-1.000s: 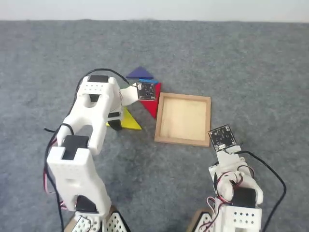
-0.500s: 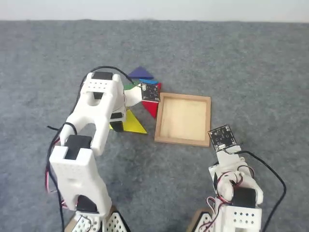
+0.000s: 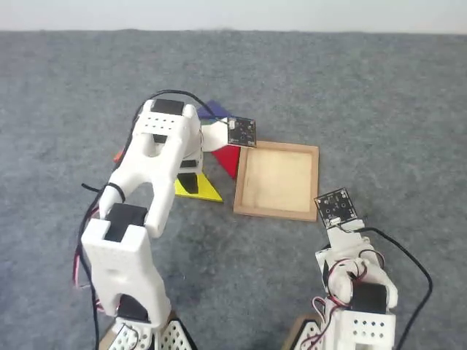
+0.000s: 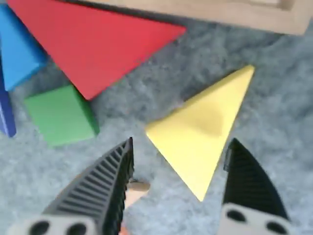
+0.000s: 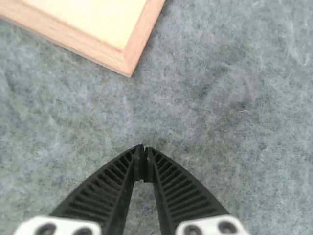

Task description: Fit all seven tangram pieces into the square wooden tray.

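Grey felt is covering the tabletop (image 3: 379,95). From above, the wooden tray (image 3: 277,146) is lying beside the colourful pieces, under the left arm (image 3: 157,164). Up close, the left fingers (image 4: 105,176) are standing apart over the yellow triangle (image 4: 205,127), near the red triangle (image 4: 98,39). The right fingers (image 5: 122,181) are pressing together near the tray's corner.
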`<state>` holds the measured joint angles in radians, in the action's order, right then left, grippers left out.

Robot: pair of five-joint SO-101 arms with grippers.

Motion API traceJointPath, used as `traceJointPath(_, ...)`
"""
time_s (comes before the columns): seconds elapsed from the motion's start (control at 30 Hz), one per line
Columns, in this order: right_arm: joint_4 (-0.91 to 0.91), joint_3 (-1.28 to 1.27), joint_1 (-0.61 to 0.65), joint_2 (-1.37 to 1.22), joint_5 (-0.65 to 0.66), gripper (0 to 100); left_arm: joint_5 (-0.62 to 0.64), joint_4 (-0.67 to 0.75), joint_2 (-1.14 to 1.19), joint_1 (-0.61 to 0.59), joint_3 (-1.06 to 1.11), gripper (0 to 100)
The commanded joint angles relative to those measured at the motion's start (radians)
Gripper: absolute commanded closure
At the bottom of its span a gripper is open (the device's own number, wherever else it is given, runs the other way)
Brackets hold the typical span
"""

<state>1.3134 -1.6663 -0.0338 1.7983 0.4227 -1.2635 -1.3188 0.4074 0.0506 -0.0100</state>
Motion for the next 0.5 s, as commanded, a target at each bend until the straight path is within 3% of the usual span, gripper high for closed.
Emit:
traceJointPath(0.0, 0.002, -0.017, 0.004, 0.015, 0.008, 99.1, -0.029, 0.025, 0.021, 0.023, -0.047, 69)
traceJointPath(0.47, 0.002, -0.017, 0.004, 0.015, 0.008, 99.1, -0.046, 0.021, 0.221, -0.02, -0.154, 69)
